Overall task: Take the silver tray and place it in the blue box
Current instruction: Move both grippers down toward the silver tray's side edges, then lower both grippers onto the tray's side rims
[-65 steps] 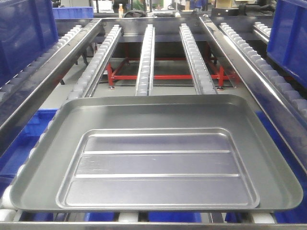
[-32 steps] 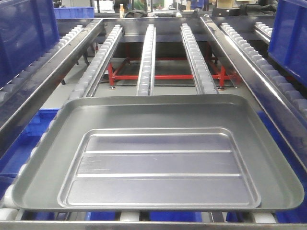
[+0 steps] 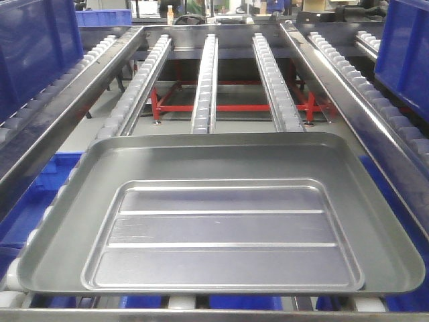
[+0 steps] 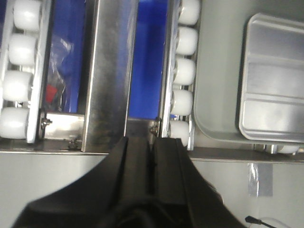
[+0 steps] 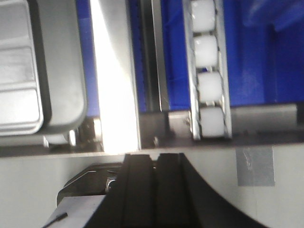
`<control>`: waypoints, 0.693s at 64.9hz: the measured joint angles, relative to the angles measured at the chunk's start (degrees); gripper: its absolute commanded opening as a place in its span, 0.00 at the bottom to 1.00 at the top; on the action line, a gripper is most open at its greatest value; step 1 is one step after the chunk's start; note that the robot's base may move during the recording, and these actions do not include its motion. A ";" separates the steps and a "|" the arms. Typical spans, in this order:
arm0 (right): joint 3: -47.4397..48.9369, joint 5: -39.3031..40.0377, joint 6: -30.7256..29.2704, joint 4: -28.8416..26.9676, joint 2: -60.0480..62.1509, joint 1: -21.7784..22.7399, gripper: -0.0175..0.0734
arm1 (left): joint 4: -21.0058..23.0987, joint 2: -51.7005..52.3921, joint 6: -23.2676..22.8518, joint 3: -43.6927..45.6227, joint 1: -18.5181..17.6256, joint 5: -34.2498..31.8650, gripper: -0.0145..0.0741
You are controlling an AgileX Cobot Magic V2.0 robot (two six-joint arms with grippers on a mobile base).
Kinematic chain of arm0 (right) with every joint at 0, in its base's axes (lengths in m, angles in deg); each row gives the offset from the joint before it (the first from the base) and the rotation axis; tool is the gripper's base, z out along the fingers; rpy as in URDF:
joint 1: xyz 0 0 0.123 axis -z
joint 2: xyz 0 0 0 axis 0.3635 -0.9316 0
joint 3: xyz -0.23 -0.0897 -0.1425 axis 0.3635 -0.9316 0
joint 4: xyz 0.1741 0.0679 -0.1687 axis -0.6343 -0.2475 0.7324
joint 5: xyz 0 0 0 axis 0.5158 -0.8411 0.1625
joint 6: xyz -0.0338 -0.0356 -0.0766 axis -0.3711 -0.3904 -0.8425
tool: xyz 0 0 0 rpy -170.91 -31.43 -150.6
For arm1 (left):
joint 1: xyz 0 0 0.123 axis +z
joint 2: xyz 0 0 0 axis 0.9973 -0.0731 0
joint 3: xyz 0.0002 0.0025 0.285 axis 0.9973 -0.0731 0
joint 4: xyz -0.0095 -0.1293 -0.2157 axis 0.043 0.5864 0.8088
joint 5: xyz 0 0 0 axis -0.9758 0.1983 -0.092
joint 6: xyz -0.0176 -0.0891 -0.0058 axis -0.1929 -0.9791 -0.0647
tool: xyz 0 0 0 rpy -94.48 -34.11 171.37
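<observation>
Brushed-metal, the silver tray [image 3: 221,235] lies on the roller tracks [image 3: 204,80], at the near end. Its long axis and both ridges run crosswise to the robot. It sits between the arms, right of the left gripper [image 4: 153,140] and left of the right gripper [image 5: 156,159], neither clearly nearer. Both grippers hover off the near frame rail [image 4: 228,153], fingers pressed together, holding nothing. A blue box [image 3: 30,54] stands on the far-left lane, well apart.
</observation>
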 measured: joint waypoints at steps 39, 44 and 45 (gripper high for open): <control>9.11 10.83 15.16 5.58 -26.01 -18.56 0.27 | -10.27 -27.31 -18.66 13.23 -16.10 -7.19 0.06; 11.18 11.95 17.70 6.72 -29.91 -21.51 0.27 | -9.77 -29.37 -18.88 13.31 -16.51 -7.91 0.06; 11.72 12.11 18.40 7.06 -30.56 -22.00 0.27 | -9.68 -29.69 -18.88 13.31 -16.51 -8.20 0.06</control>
